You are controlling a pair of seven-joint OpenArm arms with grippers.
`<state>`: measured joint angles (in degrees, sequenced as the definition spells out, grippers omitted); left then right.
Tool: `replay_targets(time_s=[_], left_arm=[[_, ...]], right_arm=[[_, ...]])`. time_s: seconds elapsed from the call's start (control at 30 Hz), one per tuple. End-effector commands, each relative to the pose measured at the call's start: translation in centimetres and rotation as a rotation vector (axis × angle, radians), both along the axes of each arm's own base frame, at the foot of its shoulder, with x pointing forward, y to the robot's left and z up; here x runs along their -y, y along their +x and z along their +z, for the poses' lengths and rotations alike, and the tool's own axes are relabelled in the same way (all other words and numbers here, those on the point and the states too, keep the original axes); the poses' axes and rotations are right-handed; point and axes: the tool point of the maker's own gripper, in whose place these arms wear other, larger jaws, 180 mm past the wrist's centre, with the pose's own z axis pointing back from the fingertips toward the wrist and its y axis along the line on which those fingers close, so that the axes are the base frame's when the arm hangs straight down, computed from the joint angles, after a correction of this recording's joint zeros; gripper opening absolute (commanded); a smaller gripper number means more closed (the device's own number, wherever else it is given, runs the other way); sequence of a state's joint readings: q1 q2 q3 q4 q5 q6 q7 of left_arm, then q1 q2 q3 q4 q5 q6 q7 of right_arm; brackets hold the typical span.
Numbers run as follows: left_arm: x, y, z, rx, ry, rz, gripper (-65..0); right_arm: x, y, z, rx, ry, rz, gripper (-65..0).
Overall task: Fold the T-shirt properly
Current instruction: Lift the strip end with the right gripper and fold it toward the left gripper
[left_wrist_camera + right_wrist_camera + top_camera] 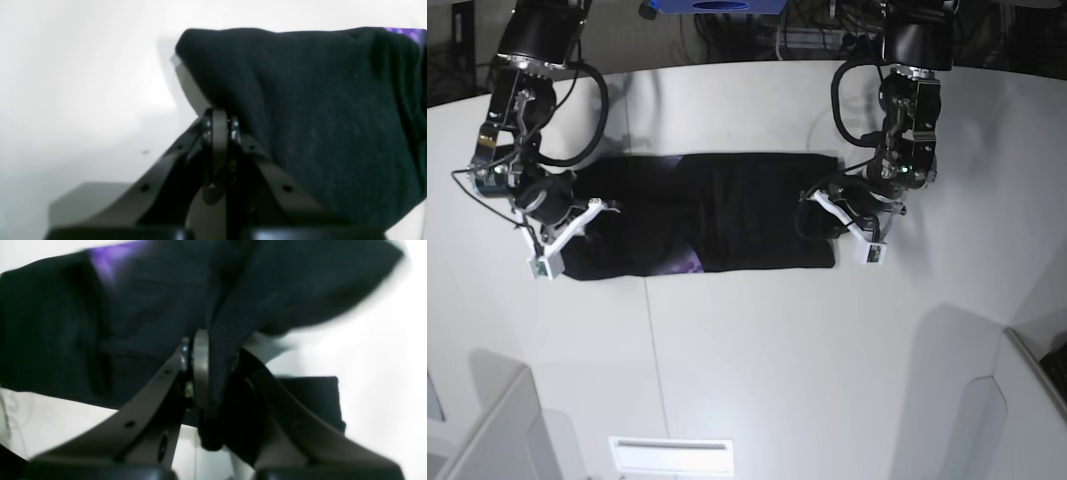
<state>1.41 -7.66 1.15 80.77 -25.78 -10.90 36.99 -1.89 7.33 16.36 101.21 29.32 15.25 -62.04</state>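
The black T-shirt lies as a long folded band across the white table, with a bit of purple print showing at its front edge. My left gripper is at the band's right end. In the left wrist view its jaws are together on the edge of the cloth, which rises off the table there. My right gripper is at the band's left end. A fold of black cloth is pinched between the closed fingers.
A blue object and cables sit beyond the table's far edge. Pale panels stand at the near left and near right corners. A white slotted plate lies at the front edge.
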Motion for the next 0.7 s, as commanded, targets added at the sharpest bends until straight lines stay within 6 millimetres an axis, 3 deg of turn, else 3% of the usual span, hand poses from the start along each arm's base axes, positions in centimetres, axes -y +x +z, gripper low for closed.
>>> replay_targets(time_s=[0.0,0.2,0.67], left_arm=[[-0.1,-0.8,-0.7,-0.053,0.028,-0.021,-65.0],[-0.1,0.2,-0.1,-0.034,0.029,-0.021,-65.0],[-0.3,-0.4,-0.6,-0.051,0.032,-0.021,-65.0]], right_arm=[[-0.3,1.1,1.8,0.06,0.005,-0.006,-65.0],[-3.8,1.3,3.2,0.084,0.024,0.038,-65.0],[-10.6,0.4,5.1,0.132,0.12,0.152,-65.0]])
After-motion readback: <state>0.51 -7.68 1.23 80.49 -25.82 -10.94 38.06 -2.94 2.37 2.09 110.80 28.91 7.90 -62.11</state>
